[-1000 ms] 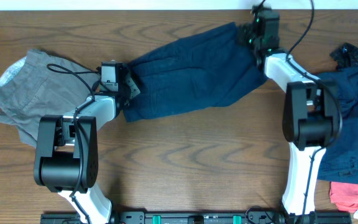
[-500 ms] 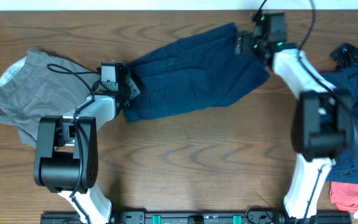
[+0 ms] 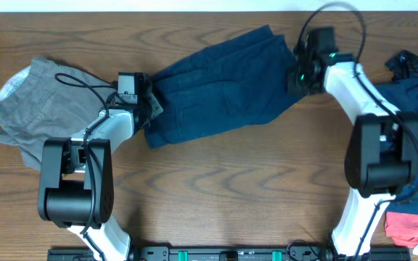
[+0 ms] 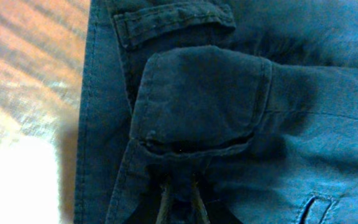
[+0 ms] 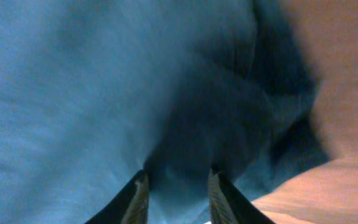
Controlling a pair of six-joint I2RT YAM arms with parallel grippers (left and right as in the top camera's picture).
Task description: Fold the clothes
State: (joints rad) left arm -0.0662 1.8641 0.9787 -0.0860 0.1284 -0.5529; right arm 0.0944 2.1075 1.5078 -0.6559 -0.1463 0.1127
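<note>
Table (image 3: 216, 196): wood, holds all clothes.
Navy shorts (image 3: 223, 87): folded in half at centre-back, slanting, between both arms.
Left gripper (image 3: 151, 107): narrow, pinches left end of shorts at seam.
Right gripper (image 3: 300, 76): fingers apart over right edge, cloth not yet pinched.
Advice: close right on edge layer only, then lift both ends level, cloth taut, no bunching.

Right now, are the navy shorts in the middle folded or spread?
Folded: the navy shorts lie on the table, one half laid over the other.
</note>
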